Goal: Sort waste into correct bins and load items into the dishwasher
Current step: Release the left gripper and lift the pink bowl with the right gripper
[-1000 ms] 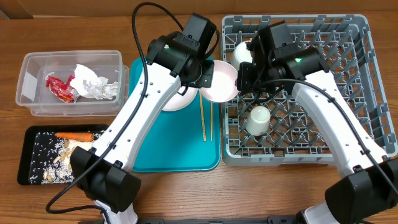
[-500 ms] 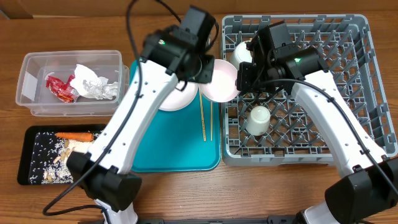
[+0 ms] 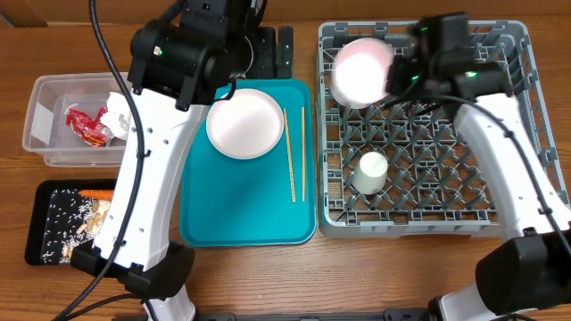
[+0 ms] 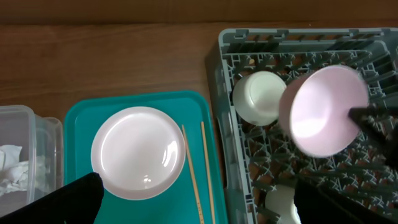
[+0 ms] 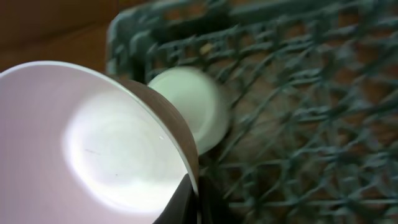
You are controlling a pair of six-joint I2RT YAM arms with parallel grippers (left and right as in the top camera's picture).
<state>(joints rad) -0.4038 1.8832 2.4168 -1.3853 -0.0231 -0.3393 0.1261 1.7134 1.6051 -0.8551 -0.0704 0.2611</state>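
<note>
at the near left of the wooden table (image 3: 401,267) a flat black tray (image 3: 40,234) is seen, with beige food scraps (image 3: 89,223) strewn in it and an orange carrot (image 3: 94,193) laid along its far side, both partly covered by the left arm. to its right a teal tray (image 3: 241,209) is set, and right of that the grey dish rack (image 3: 419,201), the two just beside each other. in the near half of the rack a small white cup (image 3: 370,171) is lodged among the pegs. on the teal tray a pair of wooden chopsticks (image 3: 290,156) is laid side by side, pointing near to far, along the right side; just left of them, at the far end of the tray, a pale round plate (image 3: 245,123) is rested flat. farther left a clear tub (image 3: 53,85) is placed beyond the black tray, and a red wrapper (image 3: 85,123) and crumpled paper (image 3: 114,105) are contained in it. over the far left corner of the rack a pink bowl (image 3: 361,71) is gripped by its rim in the right gripper (image 3: 394,78), whose jaws are clenched on it; the bowl is tipped on edge with its hollow turned up and to the left, and whether it touches the rack cannot be told. just left of it in the left wrist view, a whitish cup (image 4: 258,96) is lodged in that same corner. the left gripper (image 4: 196,186) is raised above the far end of the teal tray, its fingers (image 4: 81,199) spread wide and nothing gripped between them.
</note>
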